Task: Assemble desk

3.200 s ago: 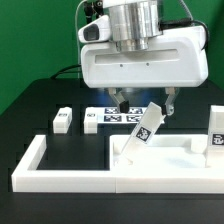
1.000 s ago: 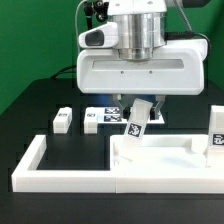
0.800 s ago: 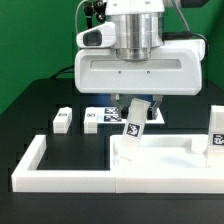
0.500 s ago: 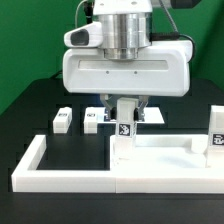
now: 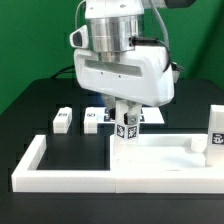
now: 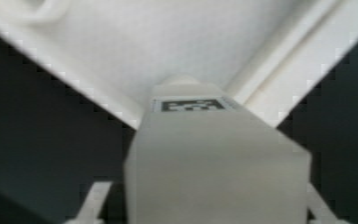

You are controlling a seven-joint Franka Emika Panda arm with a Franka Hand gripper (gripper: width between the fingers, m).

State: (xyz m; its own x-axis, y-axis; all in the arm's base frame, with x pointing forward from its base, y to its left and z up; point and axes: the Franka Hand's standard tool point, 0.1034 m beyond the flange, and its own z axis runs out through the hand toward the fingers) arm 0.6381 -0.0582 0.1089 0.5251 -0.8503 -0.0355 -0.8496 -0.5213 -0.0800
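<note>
My gripper is shut on a white block leg with a black-and-white tag. It holds the leg upright at the far-left corner of the white tabletop in the exterior view; the leg touches it. In the wrist view the leg fills the middle between my fingers, with the tabletop beyond it. Another leg stands upright at the tabletop's right corner. Two loose legs lie on the black table to the left.
The long low white U-shaped border wall runs along the front and the left side. The marker board lies behind the held leg, mostly hidden by my gripper. The table is black, with a green backdrop behind.
My gripper has moved toward the exterior view's left and come lower with the leg. The leg has gone from tilted to upright and now stands at the tabletop's left corner.
</note>
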